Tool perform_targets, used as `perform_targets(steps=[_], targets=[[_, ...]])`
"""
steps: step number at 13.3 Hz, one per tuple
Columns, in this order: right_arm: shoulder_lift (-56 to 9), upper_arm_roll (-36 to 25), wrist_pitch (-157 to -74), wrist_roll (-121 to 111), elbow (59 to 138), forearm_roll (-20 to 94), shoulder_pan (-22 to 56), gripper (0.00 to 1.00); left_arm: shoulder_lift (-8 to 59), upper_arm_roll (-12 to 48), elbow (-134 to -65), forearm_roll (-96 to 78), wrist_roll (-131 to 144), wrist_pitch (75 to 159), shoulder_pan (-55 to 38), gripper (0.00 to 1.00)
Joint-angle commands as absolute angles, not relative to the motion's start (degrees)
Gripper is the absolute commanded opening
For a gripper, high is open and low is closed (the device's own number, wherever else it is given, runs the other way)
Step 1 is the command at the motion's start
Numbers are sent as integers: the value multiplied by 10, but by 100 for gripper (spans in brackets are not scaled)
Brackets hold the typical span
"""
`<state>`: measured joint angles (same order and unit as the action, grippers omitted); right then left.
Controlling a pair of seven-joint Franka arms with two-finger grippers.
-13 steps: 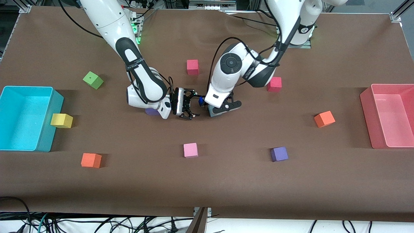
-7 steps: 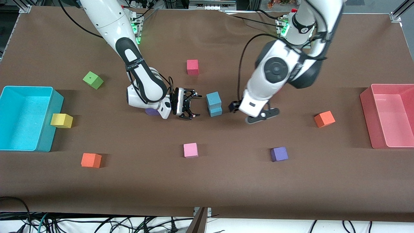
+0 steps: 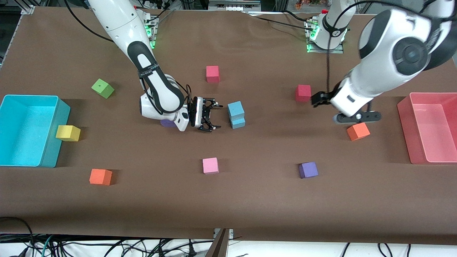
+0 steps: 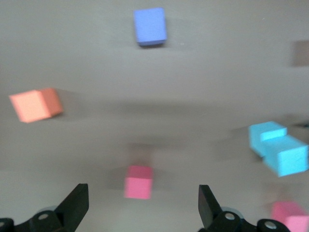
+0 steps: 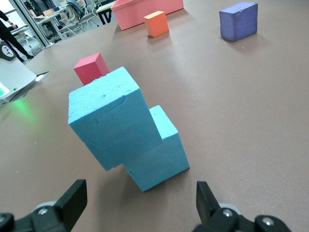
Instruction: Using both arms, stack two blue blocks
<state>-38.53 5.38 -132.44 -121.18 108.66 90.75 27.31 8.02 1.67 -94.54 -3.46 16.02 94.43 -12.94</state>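
Near the middle of the table (image 3: 250, 200), the upper blue block (image 3: 235, 109) sits on the lower blue block (image 3: 238, 122). It is set askew, so that a corner of the lower one shows from under it. Neither block is touched by a finger.

The right gripper (image 3: 209, 116) lies low, turned on its side, with its open jaws facing the stack. The two blocks stand just in front of the jaw opening and outside it, with bare table between the fingertips and the foam. In the right wrist view the stack (image 5: 126, 133) is centred between the two spread fingers (image 5: 72, 198) but ahead of their tips, not within them. A purple block (image 3: 167, 123) peeks out from beneath this arm's wrist.

The left gripper (image 3: 351, 113) is up in the air toward the left arm's end of the table, over an orange block (image 3: 358, 131) and well apart from the stack. Its jaws are wide and hold nothing. In the left wrist view the blue stack (image 4: 279, 148) lies off to the side, outside the span of the fingers (image 4: 75, 203), while a pink block (image 4: 138, 181) lies on the table in line with the gap between them.
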Motion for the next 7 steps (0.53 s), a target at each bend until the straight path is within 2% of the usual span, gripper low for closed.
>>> perform_targets(steps=[1, 7], targets=[[-385, 62, -1320, -1224, 1085, 918, 265, 100, 34, -7, -963, -16, 71, 929, -122, 100], [-385, 62, -1320, -1224, 1085, 918, 265, 100, -19, -22, -1006, 5, 25, 925, -106, 100]])
